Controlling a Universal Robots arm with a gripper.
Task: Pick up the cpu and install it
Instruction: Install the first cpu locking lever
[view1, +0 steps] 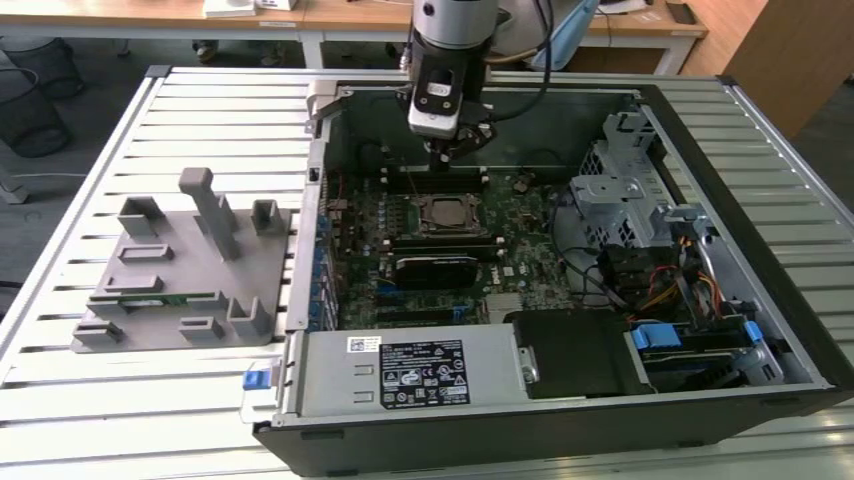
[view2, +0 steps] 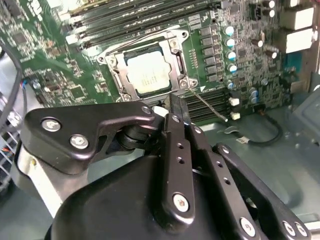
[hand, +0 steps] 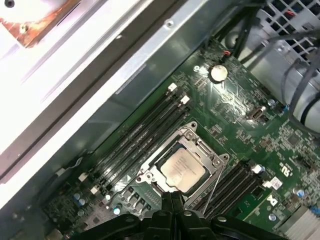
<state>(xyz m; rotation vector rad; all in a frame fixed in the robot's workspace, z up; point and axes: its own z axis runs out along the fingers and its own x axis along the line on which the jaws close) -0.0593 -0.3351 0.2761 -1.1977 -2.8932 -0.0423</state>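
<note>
The cpu (view2: 150, 72), a flat square chip with a silvery top, lies inside the metal-framed socket on the green motherboard (view1: 521, 215) within the open computer case. In the first wrist view the cpu (hand: 182, 170) also sits flat in the socket, with a thin wire lever beside it. In the exterior view the cpu (view1: 446, 212) is at the middle of the board. My gripper (view1: 447, 150) hangs a little above the board, just past the socket's far side. In both wrist views my gripper (view2: 176, 104) (hand: 172, 196) is shut with its dark fingers pressed together and nothing between them.
Empty memory slots (hand: 145, 127) run along both sides of the socket. A black block (view1: 434, 270) sits on the board nearer the camera than the socket. The case holds a power supply (view1: 400, 370), a drive cage (view1: 627, 190) and cables (view1: 667, 280). A grey fixture (view1: 180, 270) stands on the table at the exterior view's left.
</note>
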